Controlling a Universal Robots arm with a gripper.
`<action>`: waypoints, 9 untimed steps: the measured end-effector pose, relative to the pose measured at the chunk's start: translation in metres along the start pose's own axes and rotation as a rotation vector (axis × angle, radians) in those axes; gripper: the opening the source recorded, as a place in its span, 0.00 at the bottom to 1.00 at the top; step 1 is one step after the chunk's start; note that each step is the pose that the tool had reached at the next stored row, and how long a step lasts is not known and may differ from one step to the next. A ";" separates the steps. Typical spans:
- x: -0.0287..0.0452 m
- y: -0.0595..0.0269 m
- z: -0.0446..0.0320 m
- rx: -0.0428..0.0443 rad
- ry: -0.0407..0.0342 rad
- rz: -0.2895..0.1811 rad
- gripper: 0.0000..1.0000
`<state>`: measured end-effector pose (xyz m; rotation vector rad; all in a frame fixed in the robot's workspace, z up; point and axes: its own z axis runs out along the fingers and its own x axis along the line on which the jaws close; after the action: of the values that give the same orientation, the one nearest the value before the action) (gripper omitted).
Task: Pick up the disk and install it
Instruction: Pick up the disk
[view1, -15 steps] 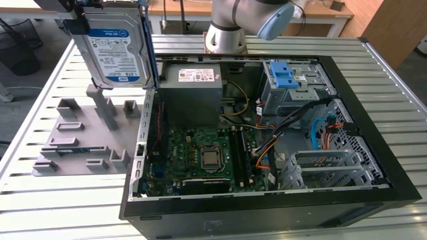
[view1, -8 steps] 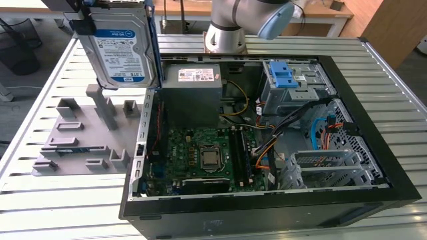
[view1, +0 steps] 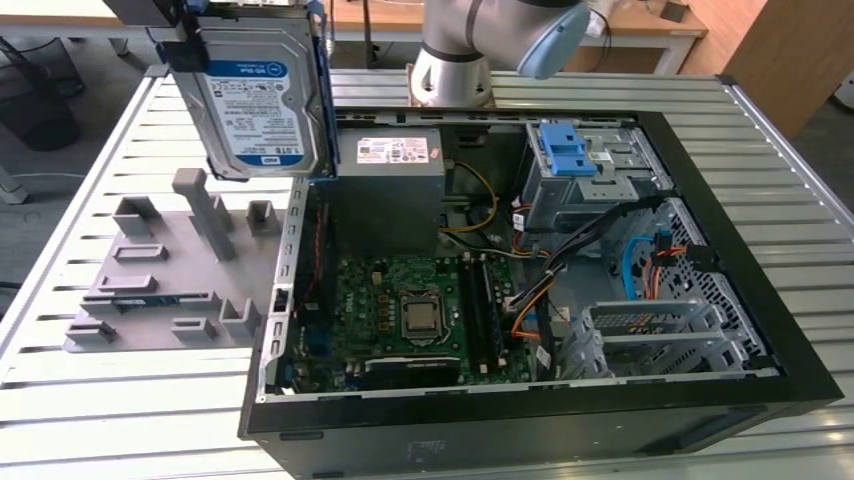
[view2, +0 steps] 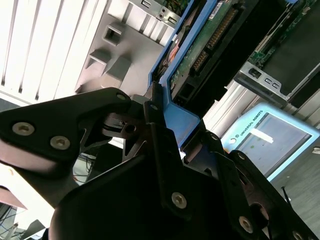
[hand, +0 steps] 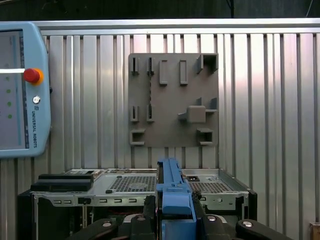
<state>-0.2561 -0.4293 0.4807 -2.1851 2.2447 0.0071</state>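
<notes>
Disk (view1: 267, 120) is showing silver with a white-and-blue label (view1: 247, 75) and blue frame (view1: 320, 100). Gripper (hand: 174, 206) is showing black. Table (view1: 134, 420) is reading pale silver, striped by slats. Holder plate (view1: 160, 270) is appearing plain grey; computer case (view1: 534, 425) black; circuit board (view1: 400, 305) green; control tablet (hand: 42, 100) light blue.

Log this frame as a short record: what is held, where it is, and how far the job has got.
held: disk, gripped by its blue carrier in the tool
disk pose: upright, in the air
disk place: over the grey fixture, on the exterior view's left of the open case
progress: picked up, not installed
</notes>
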 end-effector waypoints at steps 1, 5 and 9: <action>0.0001 -0.0015 0.0000 -0.0001 0.0001 0.000 0.36; 0.0009 -0.0082 0.0000 0.0000 0.0001 0.000 0.36; 0.0014 -0.0149 0.0000 0.0000 0.0000 0.000 0.36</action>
<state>-0.2413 -0.4312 0.4808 -2.1852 2.2447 0.0071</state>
